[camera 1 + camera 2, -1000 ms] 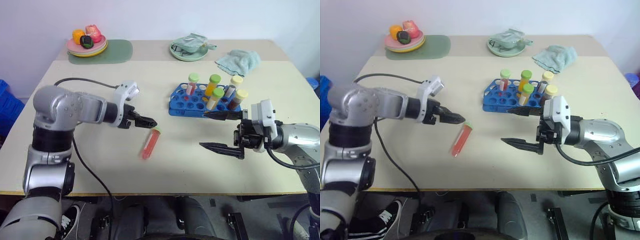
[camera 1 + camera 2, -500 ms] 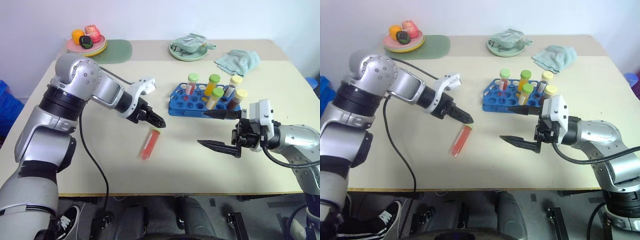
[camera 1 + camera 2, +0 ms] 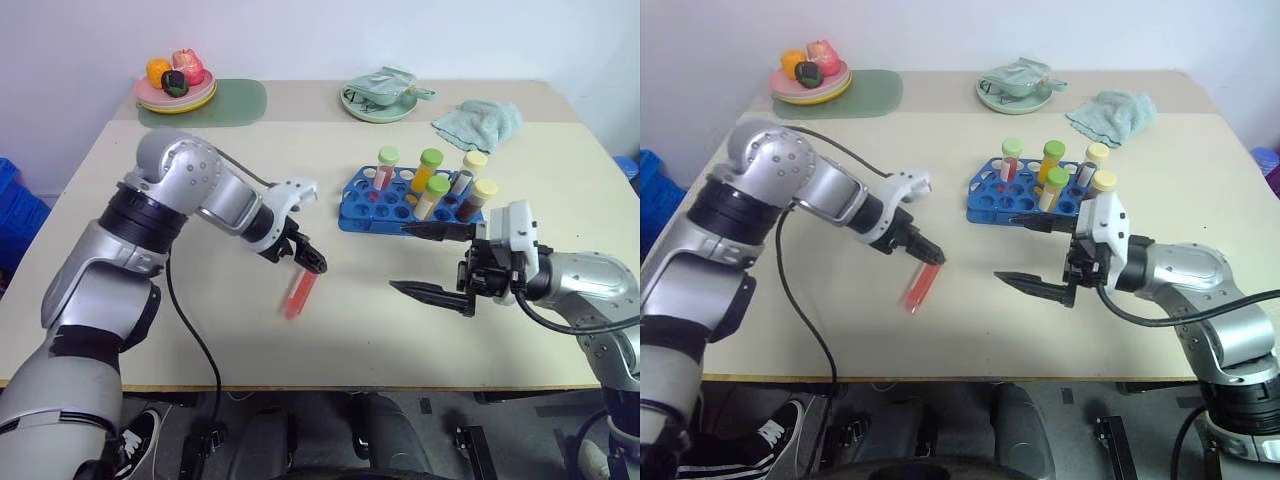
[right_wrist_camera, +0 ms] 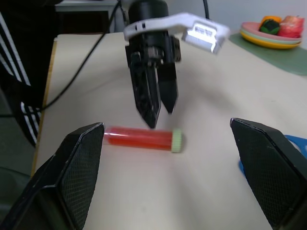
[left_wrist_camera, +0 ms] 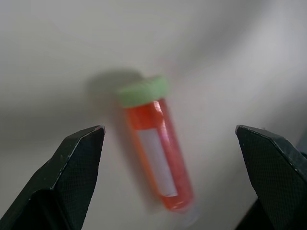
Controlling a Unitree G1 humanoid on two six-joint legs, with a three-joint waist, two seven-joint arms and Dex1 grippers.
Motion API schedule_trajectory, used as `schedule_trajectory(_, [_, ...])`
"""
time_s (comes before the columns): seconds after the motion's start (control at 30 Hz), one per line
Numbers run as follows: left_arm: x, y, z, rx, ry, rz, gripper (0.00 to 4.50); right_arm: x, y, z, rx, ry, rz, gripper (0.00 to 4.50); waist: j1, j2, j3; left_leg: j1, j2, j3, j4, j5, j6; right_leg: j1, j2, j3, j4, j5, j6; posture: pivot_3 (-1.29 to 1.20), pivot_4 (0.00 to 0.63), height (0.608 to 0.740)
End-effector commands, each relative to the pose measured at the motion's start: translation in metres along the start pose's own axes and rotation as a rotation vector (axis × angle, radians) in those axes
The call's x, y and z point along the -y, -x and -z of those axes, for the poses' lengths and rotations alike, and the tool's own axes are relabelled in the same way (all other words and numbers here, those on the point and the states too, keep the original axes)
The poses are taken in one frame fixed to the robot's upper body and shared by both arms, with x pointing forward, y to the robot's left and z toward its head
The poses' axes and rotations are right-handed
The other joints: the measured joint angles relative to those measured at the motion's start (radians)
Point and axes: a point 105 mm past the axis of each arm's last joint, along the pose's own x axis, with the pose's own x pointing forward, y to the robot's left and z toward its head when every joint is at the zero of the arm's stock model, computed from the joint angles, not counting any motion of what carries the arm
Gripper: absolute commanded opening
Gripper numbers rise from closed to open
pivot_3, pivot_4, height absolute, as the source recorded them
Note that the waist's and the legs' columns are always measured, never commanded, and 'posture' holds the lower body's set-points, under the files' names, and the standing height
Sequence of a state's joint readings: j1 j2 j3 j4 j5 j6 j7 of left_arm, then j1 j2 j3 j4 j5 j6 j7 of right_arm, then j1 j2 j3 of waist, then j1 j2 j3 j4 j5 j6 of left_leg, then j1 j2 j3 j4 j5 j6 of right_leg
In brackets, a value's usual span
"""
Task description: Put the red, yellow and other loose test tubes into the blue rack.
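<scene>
Red test tube (image 3: 299,292) with pale green cap lying flat on the cream table (image 3: 200,330), loose, well short of the blue rack (image 3: 372,211) and nearer the front edge than the rack. Left gripper (image 3: 313,262) angled steeply down, poised right over the capped end of the tube, fingers spread apart with the tube lying between them in the left wrist view (image 5: 156,152), no contact visible. From the right wrist view, the two black fingertips (image 4: 152,108) hanging just above the tube's middle, tube (image 4: 142,138) free on the table. Blue rack standing beyond, holding five capped tubes upright or slightly tilted: a green-capped one with red content (image 3: 384,167), a green-capped yellow one (image 3: 425,171), another green-capped one (image 3: 432,196), and two yellow-capped ones (image 3: 466,171) (image 3: 477,198) at the rack's right end. Right gripper (image 3: 425,262) held level just in front of the rack's right end, pointing toward the left arm, jaws wide apart, nothing in them. At the far side of the table: plate of toy fruit (image 3: 174,82) on a green mat, green dish (image 3: 378,95), and crumpled teal cloth (image 3: 478,122).
</scene>
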State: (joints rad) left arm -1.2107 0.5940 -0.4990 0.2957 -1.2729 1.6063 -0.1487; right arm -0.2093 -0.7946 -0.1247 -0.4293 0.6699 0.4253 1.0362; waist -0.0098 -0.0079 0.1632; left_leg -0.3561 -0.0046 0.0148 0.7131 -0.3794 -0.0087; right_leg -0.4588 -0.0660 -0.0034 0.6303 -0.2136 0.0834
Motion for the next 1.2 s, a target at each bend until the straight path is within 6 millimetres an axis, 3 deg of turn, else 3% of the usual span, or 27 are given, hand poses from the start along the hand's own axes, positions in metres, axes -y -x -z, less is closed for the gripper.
schedule_trajectory(0.03, [0.005,0.002,0.000,0.000,-0.026,0.000,4.50,0.001,-0.001,-0.010,0.021,0.041,-0.005,4.29,-0.001,0.000,0.000,0.000,0.000,0.000,0.000,0.000,0.000,0.000,0.000,0.000,0.000,0.000,0.000,0.00,0.150,0.740])
schedule_trajectory(0.43, [-0.009,-0.004,0.007,-0.001,0.001,-0.109,4.50,-0.003,-0.002,-0.009,0.023,0.031,0.008,4.29,0.001,0.000,0.000,0.000,0.000,-0.001,0.000,0.000,0.000,0.000,0.000,0.000,0.000,0.000,0.000,0.00,0.150,0.740])
schedule_trajectory(0.77, [-0.001,-0.013,0.015,-0.072,0.023,-0.064,4.50,-0.004,-0.003,-0.011,0.036,0.031,0.033,4.29,0.001,0.000,0.000,0.000,0.000,-0.001,0.000,0.000,-0.001,0.000,0.000,0.000,0.000,0.000,0.000,0.00,0.150,0.740])
schedule_trajectory(0.87, [0.000,-0.015,0.018,-0.080,0.016,-0.063,3.67,-0.005,-0.002,-0.011,0.038,0.029,0.042,4.50,0.000,0.000,0.000,0.000,0.000,-0.001,0.000,0.000,-0.001,0.000,0.000,0.000,0.000,0.000,0.000,0.00,0.150,0.740])
schedule_trajectory(0.93, [0.000,-0.016,0.019,-0.082,0.013,-0.066,2.74,-0.006,-0.001,-0.012,0.039,0.027,0.045,4.50,0.001,0.000,0.000,0.000,-0.001,-0.001,0.000,0.000,-0.001,0.000,0.000,0.000,0.000,0.000,0.000,0.00,0.150,0.740])
schedule_trajectory(1.2, [-0.004,-0.017,0.017,-0.062,0.025,-0.095,2.74,-0.003,0.001,-0.012,0.036,0.031,0.060,4.50,0.000,0.000,0.000,0.000,-0.001,-0.001,0.000,0.000,-0.001,0.000,0.000,0.000,0.000,0.000,0.000,0.00,0.150,0.740])
